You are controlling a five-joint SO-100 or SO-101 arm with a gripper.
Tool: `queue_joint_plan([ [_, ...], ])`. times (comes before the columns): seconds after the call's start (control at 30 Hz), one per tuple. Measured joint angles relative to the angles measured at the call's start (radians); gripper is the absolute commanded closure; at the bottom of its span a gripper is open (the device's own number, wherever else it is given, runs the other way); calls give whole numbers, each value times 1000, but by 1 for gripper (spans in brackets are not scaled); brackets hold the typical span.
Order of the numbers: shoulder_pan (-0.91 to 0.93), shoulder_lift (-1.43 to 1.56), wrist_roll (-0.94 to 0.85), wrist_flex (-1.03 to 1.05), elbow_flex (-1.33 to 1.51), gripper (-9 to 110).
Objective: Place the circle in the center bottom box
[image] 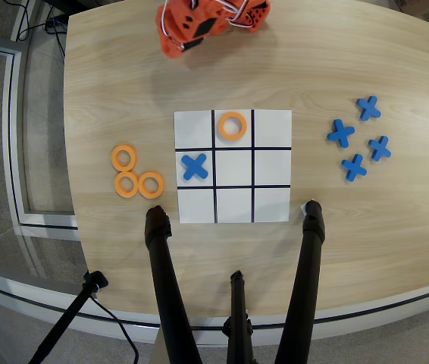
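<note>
— Where's the arm?
— The orange gripper (175,47) sits folded at the table's far edge in the overhead view; I can't tell how its jaws stand.
— And the circle?
— The flat orange circle (232,126) lies in the center top box (233,114), the white, black-lined cell nearest the robot. The wooden table (366,227) is pale and grained.

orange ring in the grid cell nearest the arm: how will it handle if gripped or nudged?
The orange ring lies flat, so it probably slides rather than rolls when nudged. It looks like thin rigid plastic, likely light and stiff. The low profile may make gripping its rim tricky; the wide hole offers one finger a hold.
</note>
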Motion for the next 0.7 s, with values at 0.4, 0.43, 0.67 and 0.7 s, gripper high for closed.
queue_joint_plan([
  [0.4,448,0,0,0,0,101],
  [0.43,451,0,0,0,0,101],
  [0.67,456,0,0,0,2,101],
  [0.7,456,0,0,0,2,101],
])
